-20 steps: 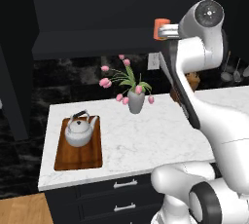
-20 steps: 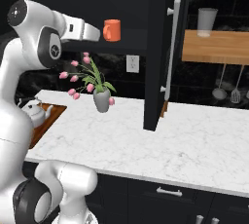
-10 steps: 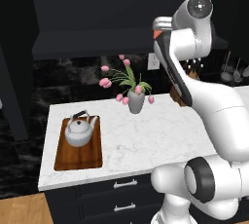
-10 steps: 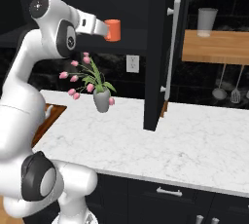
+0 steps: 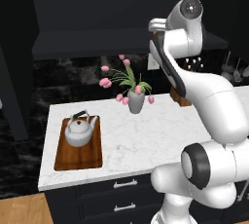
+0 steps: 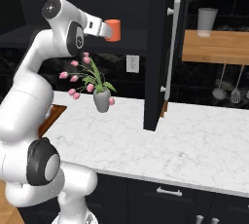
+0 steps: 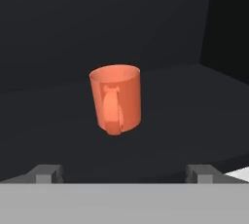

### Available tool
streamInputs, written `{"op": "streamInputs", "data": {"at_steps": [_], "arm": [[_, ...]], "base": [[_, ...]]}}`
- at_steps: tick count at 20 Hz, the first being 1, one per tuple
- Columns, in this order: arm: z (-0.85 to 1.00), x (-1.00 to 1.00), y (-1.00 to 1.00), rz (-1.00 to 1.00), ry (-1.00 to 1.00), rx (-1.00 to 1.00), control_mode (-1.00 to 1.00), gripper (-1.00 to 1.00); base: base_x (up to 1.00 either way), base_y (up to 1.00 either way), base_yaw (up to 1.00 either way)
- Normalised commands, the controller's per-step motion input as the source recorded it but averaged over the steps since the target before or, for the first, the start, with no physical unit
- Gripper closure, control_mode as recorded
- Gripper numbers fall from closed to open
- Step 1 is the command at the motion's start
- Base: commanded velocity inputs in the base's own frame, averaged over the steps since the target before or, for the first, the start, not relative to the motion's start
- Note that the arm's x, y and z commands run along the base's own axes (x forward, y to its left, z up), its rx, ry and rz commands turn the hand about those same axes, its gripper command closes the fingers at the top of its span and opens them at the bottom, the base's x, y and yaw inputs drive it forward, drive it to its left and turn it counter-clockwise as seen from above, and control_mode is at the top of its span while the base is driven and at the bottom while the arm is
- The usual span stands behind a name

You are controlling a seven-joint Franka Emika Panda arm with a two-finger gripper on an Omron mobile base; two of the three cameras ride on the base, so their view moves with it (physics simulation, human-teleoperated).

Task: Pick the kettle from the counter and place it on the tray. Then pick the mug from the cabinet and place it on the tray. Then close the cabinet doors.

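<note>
My jaws (image 7: 124, 169) stand wide apart, holding nothing, with the orange mug (image 7: 115, 99) upright ahead of them and between their two tips, its handle turned toward me. The mug sits on the dark shelf (image 7: 185, 101) inside the black cabinet (image 6: 131, 4), well above the desk (image 6: 194, 140). From the right base camera the mug (image 6: 113, 29) shows just past the end of my wrist, at the mouth of the cabinet.

One cabinet door (image 6: 163, 47) hangs open to the right of the mug, edge-on, its long silver bar handle (image 6: 171, 57) facing outward. Beyond it is a wooden shelf (image 6: 216, 46) carrying a grey cup (image 6: 207, 22), with utensils (image 6: 227, 84) hanging beneath.

Below my arm, a grey vase of pink tulips (image 5: 134, 96) stands toward the back of the desk (image 5: 146, 140), under the cabinet. Further left, the silver kettle (image 5: 79, 130) sits on the wooden tray (image 5: 80, 145), near the desk's left end and well apart from the vase. A wall socket (image 6: 132, 63) shows on the dark backsplash behind the flowers.
</note>
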Motion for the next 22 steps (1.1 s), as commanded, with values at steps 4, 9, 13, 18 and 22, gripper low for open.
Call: {"op": "streamInputs", "data": {"at_steps": [4,9,13,18,22], "arm": [[-0.13,0.40,0.00,0.00,0.00,0.03,-1.00,-1.00],[-0.02,0.33,0.00,0.00,0.00,0.00,-1.00,-1.00],[-0.03,0.27,-0.03,0.00,0.00,0.00,-1.00,-1.00],[-0.04,0.27,-0.03,0.00,0.00,0.00,-1.00,-1.00],[-0.06,0.10,-0.06,0.00,0.00,0.00,-1.00,-1.00]], "base": [[0.00,0.00,0.00],[0.00,0.00,0.00],[0.00,0.00,0.00],[0.00,0.00,0.00],[0.00,0.00,0.00]]}}
